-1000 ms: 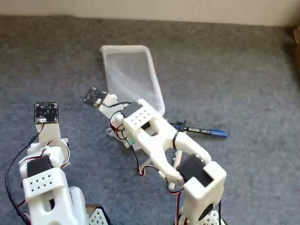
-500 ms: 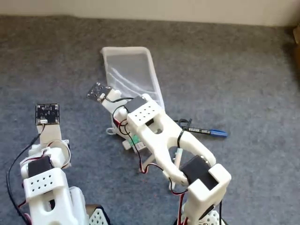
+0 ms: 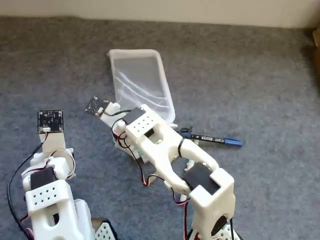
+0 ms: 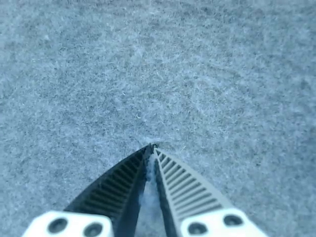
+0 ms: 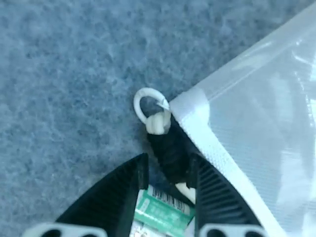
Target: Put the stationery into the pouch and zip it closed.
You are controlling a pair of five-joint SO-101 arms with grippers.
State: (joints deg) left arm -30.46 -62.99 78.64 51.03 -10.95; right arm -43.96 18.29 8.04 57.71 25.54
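Compared with half a second ago, the right arm is drawn a little back from the pouch toward the left arm, and the folds in the pouch lie differently. The pen and the left arm are in the same place. The right gripper is at the near corner of the pouch. Its jaws stand on both sides of a small black slider that carries a white ring, and they seem to press on it, so I judge that it holds the zip there. Under this gripper, just beside the same corner, lies a green-labelled item; I cannot tell if it is inside the pouch or outside. The left gripper is well apart from the pouch, over bare carpet, with its jaws together and nothing between them. The pen lies on the carpet just beside the near end of the pouch, on the side away from the left arm, so it is not packed. How far the zip is closed is hidden by the arm. I judge the task only partly done: the pen must go in, and the closing remains.
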